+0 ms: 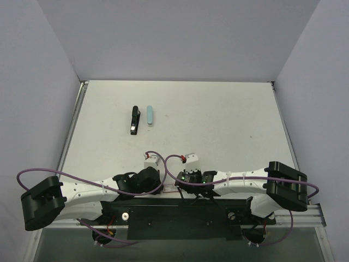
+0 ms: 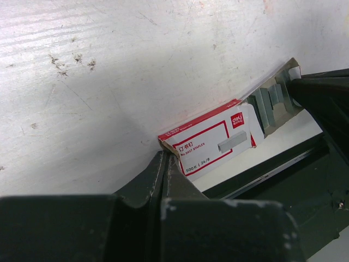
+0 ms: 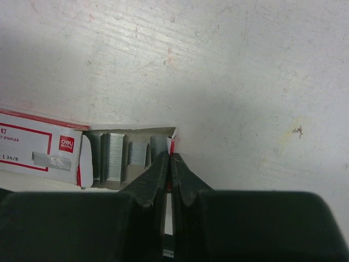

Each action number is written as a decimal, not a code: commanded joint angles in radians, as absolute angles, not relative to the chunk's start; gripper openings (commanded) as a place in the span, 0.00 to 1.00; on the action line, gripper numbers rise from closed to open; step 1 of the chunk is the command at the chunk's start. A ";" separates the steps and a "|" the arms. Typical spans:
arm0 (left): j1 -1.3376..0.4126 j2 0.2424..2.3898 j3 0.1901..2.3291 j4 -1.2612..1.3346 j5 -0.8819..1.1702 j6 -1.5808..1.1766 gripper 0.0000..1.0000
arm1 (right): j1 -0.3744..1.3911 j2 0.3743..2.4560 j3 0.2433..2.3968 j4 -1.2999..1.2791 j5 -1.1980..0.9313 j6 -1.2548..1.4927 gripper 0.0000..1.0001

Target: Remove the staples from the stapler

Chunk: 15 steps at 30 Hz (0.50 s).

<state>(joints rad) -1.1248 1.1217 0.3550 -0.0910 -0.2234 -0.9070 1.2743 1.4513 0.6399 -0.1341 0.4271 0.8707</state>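
**Stapler untouched; both grippers down at the staple box**

Found the stapler (image 1: 133, 120) lying flat and closed on the table (image 1: 218, 120), left of centre and far out. Lay just beside a pale blue bar (image 1: 150, 115) but apart from it, and well away from both arms.

Judged it light, rigid and smooth-skinned, so liable to skid or pivot if pushed at 1 end. Took the hinged top arm to be sprung. Best gripped across the narrow body near mid-length with 1 gripper, leaving the top arm free for the other to lift. Expected the staples inside to be a brittle strip, apt to break up if tipped out roughly.

Saw both arms folded low along the near edge, forearms pointing inward toward each other. Left gripper (image 2: 163, 161) closed, 2 fingers pressed together, tips against a corner of the red-and-white staple box (image 2: 210, 143). Could not tell whether any card was nipped. Right gripper (image 3: 170, 159) likewise closed, tips at the end wall of the box's open tray, staple strips (image 3: 114, 155) showing inside.
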 commanded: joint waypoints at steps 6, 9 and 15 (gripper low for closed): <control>-1.129 1.146 0.324 -0.152 -0.195 -0.894 0.00 | 1.232 1.489 0.640 -0.178 0.419 0.913 0.00; -1.131 1.147 0.322 -0.144 -0.192 -0.894 0.00 | 1.212 1.489 0.637 -0.175 0.411 0.928 0.00; -1.135 1.150 0.314 -0.135 -0.190 -0.896 0.00 | 1.203 1.502 0.643 -0.149 0.382 0.917 0.00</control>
